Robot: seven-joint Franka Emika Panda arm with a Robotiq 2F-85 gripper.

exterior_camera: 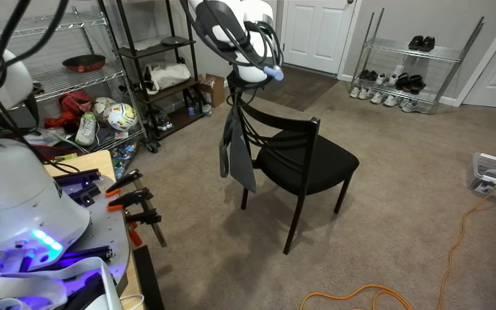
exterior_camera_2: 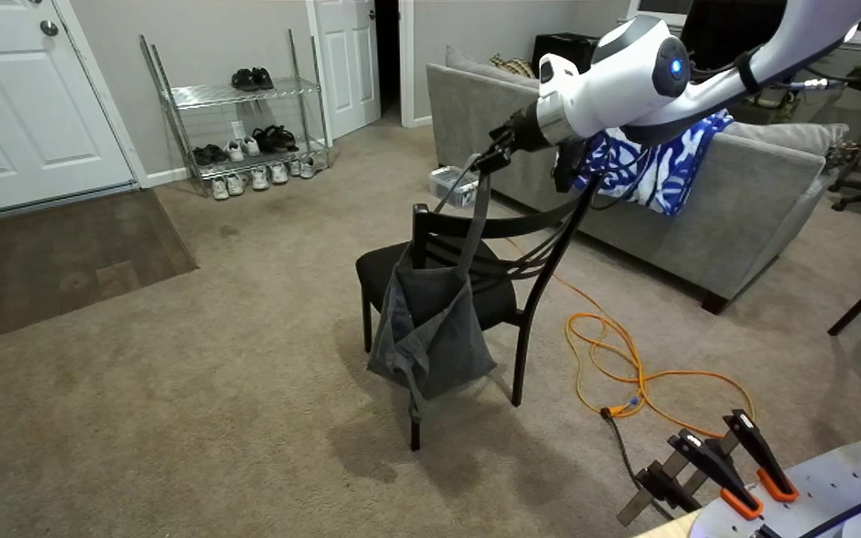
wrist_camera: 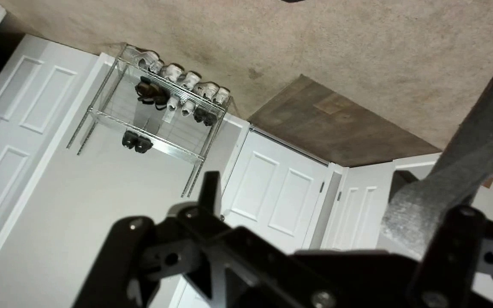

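Gripper (exterior_camera_2: 492, 149): found spread apart, bearing gray bag (exterior_camera_2: 438, 321) beside chair (exterior_camera: 312, 165) by strap (wrist_camera: 456, 186) draped over one finger; liable to drop it through slippage of unclamped strap off fingertip.

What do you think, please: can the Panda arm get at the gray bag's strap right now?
Likely yes: the strap runs up to the end effector, which looks open, and nothing visibly blocks the way.
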